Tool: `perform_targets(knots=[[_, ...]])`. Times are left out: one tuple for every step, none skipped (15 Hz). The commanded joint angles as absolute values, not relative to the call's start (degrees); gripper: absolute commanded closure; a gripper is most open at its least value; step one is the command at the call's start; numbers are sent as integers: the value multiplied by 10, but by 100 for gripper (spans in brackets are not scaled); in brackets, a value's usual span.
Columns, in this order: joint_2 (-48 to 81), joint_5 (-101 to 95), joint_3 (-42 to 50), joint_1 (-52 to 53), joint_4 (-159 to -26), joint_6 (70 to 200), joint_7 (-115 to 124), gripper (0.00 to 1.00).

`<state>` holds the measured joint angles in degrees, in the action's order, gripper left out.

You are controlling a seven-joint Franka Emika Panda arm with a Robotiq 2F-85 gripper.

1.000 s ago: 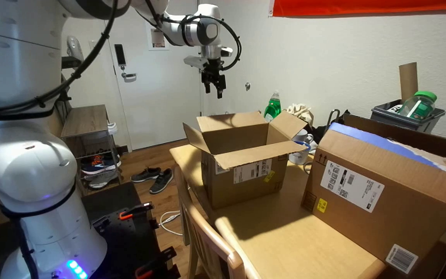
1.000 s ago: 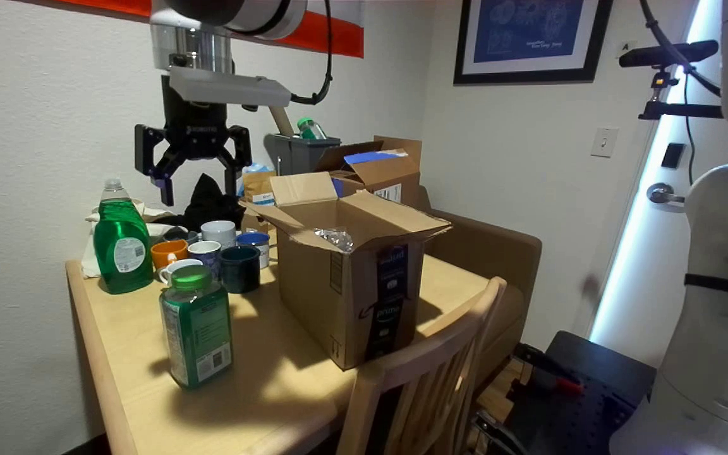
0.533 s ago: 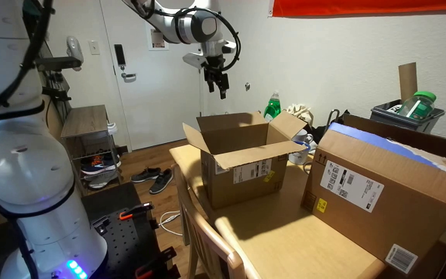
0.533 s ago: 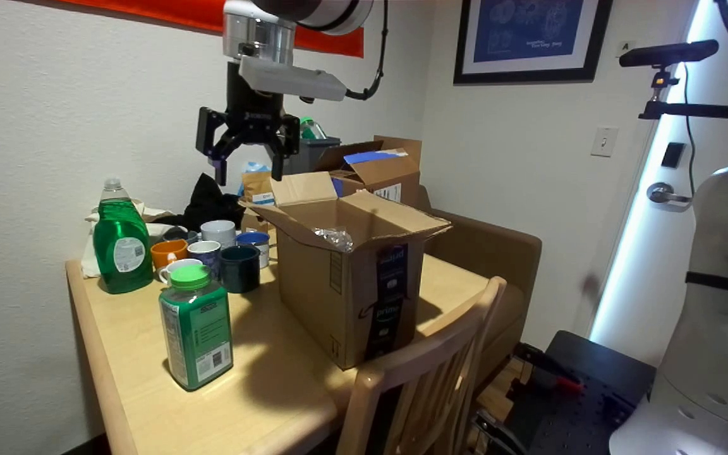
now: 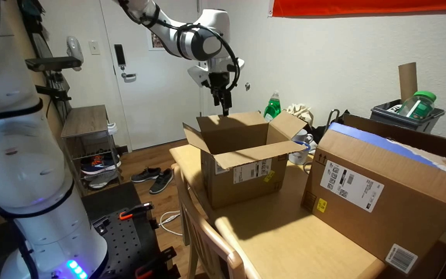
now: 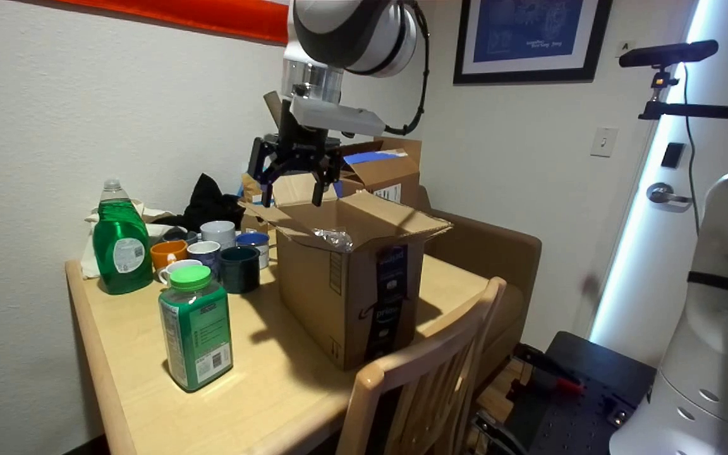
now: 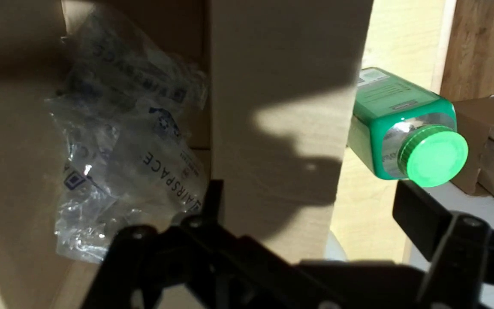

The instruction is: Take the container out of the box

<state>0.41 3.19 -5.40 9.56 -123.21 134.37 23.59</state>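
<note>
The box is brown cardboard with its flaps up. It stands on the table in both exterior views. The container, green with a bright green cap, stands upright on the table outside the box. It also shows right of a box flap in the wrist view; the box hides it in an exterior view. My gripper is open and empty above the box's flap on the mug side. Its fingers are spread wide in the wrist view.
Clear air pillows lie inside the box. Several mugs and a green soap bottle stand near the wall. A larger carton sits beyond the box. A wooden chair stands at the table edge.
My gripper has moved from above the mugs toward the box and come down near its flap. It stays open. The container and box have not moved.
</note>
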Motion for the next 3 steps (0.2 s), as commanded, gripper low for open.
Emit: perform_targets(knots=[[4, 35, -61, 87, -1235, 1345, 235, 0], [4, 35, -61, 87, -1237, 1346, 235, 0], [4, 36, -61, 87, -1237, 1347, 235, 0]])
